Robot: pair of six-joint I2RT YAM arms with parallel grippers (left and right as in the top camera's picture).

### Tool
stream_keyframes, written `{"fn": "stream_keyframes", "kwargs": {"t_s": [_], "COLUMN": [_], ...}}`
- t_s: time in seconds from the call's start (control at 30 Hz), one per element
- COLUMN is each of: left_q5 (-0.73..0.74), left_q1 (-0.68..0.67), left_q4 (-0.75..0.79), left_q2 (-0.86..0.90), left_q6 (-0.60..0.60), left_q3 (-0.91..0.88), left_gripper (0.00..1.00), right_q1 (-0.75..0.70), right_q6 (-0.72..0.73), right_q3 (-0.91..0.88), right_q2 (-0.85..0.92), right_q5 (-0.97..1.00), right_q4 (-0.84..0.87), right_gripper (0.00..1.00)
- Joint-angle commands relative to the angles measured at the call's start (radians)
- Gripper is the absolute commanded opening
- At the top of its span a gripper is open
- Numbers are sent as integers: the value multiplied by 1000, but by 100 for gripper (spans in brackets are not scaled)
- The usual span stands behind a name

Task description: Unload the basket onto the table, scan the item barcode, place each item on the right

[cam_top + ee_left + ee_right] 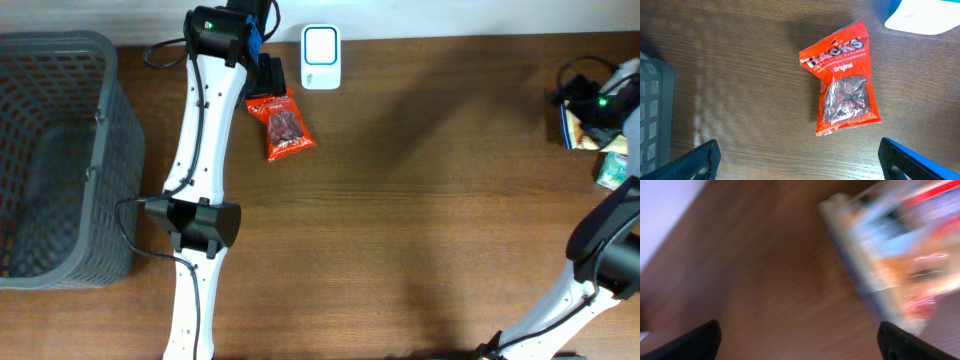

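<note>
Well, left gripper [802, 162]: jaws spread wide with nothing between them, hanging over the red pouch [842, 82].
Right gripper [800, 342]: jaws also wide apart and empty. Its view is badly smeared, with a blurred colourful pack [895, 245] in the upper right of the frame.
Pouch position: flat on the wooden surface [740, 75], centre-right in the left wrist view. In the overhead view it sits upper left of centre, near the white scanner [320, 57] and down-left of it.
Handling: probably light, soft and crinkly, with glossy film that may slip. Best pinched at a flat sealed edge, not over the lumpy clear window.
Writing: "HACKS" and "Original" in white; the smaller print is unreadable. No barcode shows on this face, so it is likely underneath.
Basket [50, 150]: grey, at far left, well apart.
</note>
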Motion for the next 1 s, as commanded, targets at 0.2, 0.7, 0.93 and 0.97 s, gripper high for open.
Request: {"fn": "stream_keyframes", "kwargs": {"t_s": [0.2, 0.7, 0.93, 0.97], "left_q5": [-7, 247, 121, 113], "left_q1": [-5, -30, -28, -19], "left_q4": [-1, 43, 232, 248], "left_q2": [-15, 10, 26, 26], "left_q6": [-3, -6, -95, -95], "left_q3": [6, -42, -381, -420], "left_gripper": [99, 99, 93, 93], "right_q1": [404, 431, 431, 431], "right_q6": [-139, -55, -55, -55], "right_q3": [3, 3, 3, 3], "right_q2": [10, 10, 10, 10], "right_q5": [-47, 171, 171, 171], "right_q4": [-121, -98, -98, -98], "right_gripper": [99, 98, 99, 99]}}
